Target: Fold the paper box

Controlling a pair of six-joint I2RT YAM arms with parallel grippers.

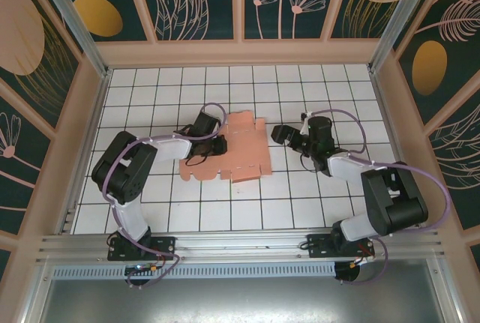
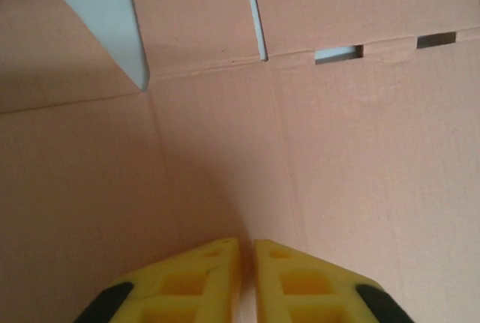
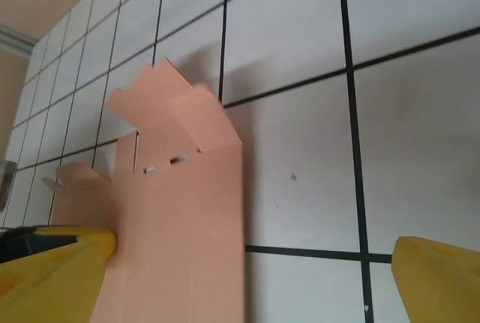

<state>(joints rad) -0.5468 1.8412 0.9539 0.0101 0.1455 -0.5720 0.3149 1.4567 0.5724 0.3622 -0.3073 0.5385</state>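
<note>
Paper box (image 2: 337,158) card lies right under the left gripper (image 2: 247,252). In the left wrist view its two yellow fingers (image 2: 202,278) are drawn almost together with only a thin dark slit between them, their tips down at the salmon-pink surface. Whether a fold of card is nipped in that slit I cannot tell. That close view gives the finer details: scored crease lines running across the card, a row of small slots along one fold, and slivers of pale table (image 2: 97,1) through a curved cut-out. The right gripper (image 3: 253,252) stands wide apart, one yellow finger at each lower corner of its wrist view, holding nothing. Its left finger overlaps the near end of the paper box (image 3: 187,225). This low angle shows the far flaps tilted up off the tiles rather than lying flat, with two little slots below them and a rounded flap off to the left. From above, the whole outline appears: the paper box (image 1: 244,147) is a mostly flat die-cut sheet near the middle of the white tiled table (image 1: 225,210). The left gripper (image 1: 219,145) is on its left part. The right gripper (image 1: 281,134) is just beside its right edge.
</note>
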